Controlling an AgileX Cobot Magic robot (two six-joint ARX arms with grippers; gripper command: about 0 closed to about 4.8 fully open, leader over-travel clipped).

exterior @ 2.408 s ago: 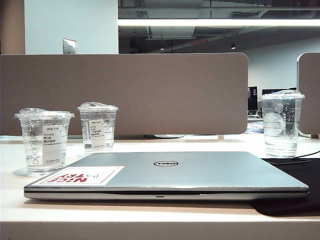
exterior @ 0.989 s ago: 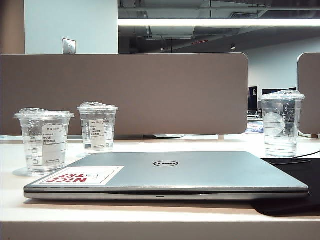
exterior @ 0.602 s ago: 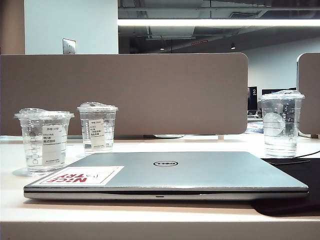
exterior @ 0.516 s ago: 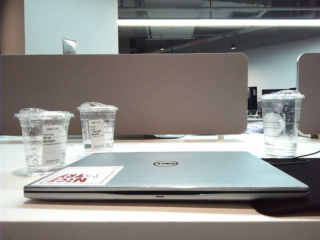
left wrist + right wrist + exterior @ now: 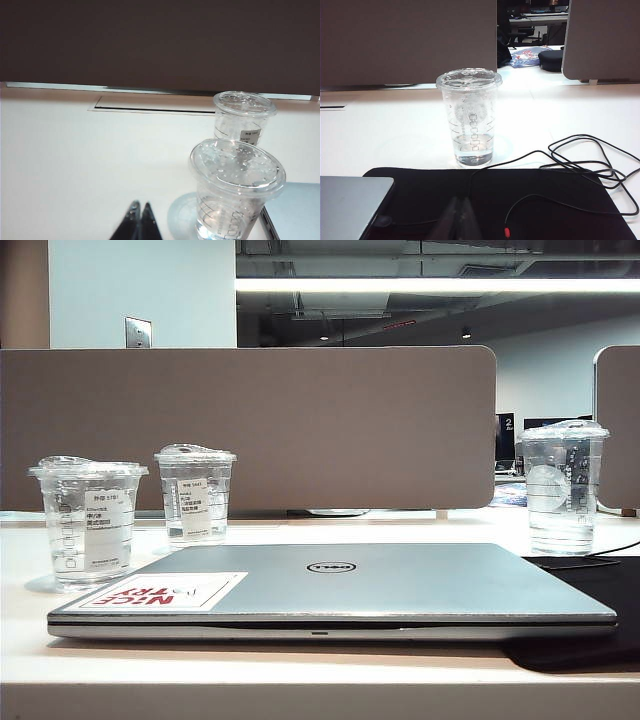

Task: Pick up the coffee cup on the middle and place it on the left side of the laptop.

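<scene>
The coffee cup (image 5: 195, 495) is the middle one of three clear lidded cups; it has a white label and stands behind the laptop's far left corner. In the left wrist view this coffee cup (image 5: 243, 116) is the farther of two. The closed silver laptop (image 5: 335, 590) lies flat in front, with a red-lettered sticker on its near left corner. My left gripper (image 5: 141, 204) is shut and empty, low over bare table, short of the nearer cup. My right gripper (image 5: 459, 199) is shut and empty over a black mat. Neither gripper shows in the exterior view.
A twin labelled cup (image 5: 88, 525) stands left of the laptop, and this twin cup (image 5: 235, 187) is nearest the left gripper. A taller clear cup (image 5: 469, 117) stands at the right by the black mat (image 5: 545, 200) and a looped black cable (image 5: 585, 160). A brown partition (image 5: 250, 425) closes the back.
</scene>
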